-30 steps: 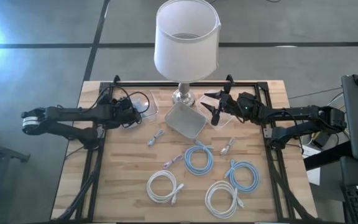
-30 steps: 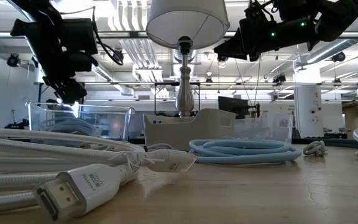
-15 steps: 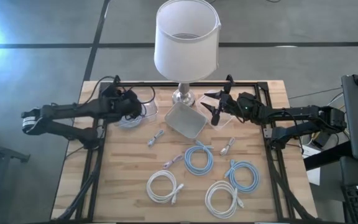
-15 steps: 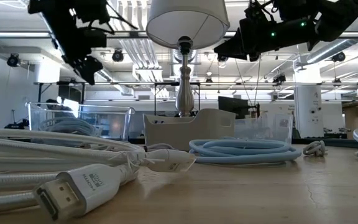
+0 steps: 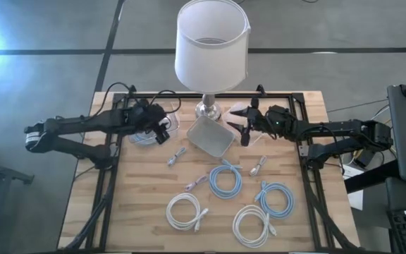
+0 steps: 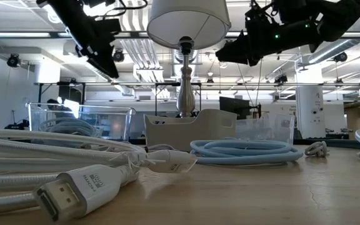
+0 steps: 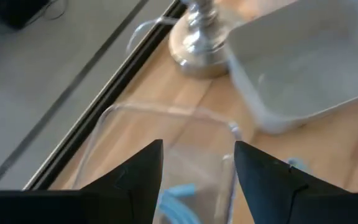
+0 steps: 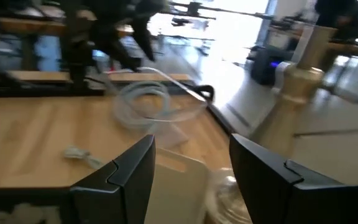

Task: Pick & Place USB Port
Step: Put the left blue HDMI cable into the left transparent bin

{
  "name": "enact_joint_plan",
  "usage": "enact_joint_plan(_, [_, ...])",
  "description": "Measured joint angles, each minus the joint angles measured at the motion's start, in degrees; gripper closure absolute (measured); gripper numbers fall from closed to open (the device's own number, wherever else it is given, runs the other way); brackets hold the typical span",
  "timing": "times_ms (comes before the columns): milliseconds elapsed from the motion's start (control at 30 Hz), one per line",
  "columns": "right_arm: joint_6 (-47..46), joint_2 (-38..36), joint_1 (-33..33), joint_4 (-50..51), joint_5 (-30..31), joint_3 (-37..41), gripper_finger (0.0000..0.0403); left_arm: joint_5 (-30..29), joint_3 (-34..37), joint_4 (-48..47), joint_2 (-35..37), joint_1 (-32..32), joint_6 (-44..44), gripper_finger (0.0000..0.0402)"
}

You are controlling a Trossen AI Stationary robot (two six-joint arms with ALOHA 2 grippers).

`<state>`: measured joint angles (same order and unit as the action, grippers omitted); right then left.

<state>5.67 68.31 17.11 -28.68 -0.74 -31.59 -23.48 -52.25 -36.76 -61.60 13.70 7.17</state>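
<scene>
One cable (image 5: 145, 135) already lies in the clear bin (image 5: 162, 124) beneath the wide, empty left tool (image 5: 162, 132), the right tool (image 5: 242, 127) hangs wide and empty, and seven cables (image 5: 224, 177) remain on the tabletop (image 5: 139, 197).

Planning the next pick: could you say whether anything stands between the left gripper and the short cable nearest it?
Something does: the open left gripper hovers above the table, with the clear bin's side wall between it and the short cable.

Two slim black jointed arms; loose black cables looping off the left arm (image 5: 83, 128); green lights glowing on the right arm (image 6: 292, 25).
</scene>
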Motion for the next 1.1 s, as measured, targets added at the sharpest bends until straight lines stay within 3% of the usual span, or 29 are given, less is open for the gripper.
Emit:
enact_joint_plan(200, [-2.36, 0.00, 0.00, 2.91, -9.33, 0.00, 0.0199, 6.20, 0.00, 4.13, 0.00, -1.75, -0.73, 0.0200])
enact_joint_plan(367, [-5.47, 0.00, -0.35, 7.91, -11.25, 0.00, 0.0200, 6.41, 0.04, 4.88, 0.00, -3.11, -0.75, 0.0200])
enact_joint_plan(533, [-6.58, 0.01, -3.05, 13.20, -11.31, 0.00, 0.0200, 6.40, 0.49, 5.63, 0.00, -3.97, -0.77, 0.0200])
enact_joint_plan(833, [-8.72, 0.01, -10.47, 13.97, -10.86, 0.00, 0.0200, 8.71, 4.40, 8.89, -0.02, -4.21, -0.84, 0.0200])
enact_joint_plan(1000, [-9.00, 0.02, -15.28, 17.24, -8.38, 0.00, 0.0200, 11.67, 5.74, 10.96, -0.02, -4.23, -1.15, 0.0200])
enact_joint_plan(1100, [-11.66, 0.02, -18.04, 19.08, -3.96, 0.00, 0.0200, 12.02, 6.20, 11.84, -0.01, -4.23, -1.18, 0.0200])
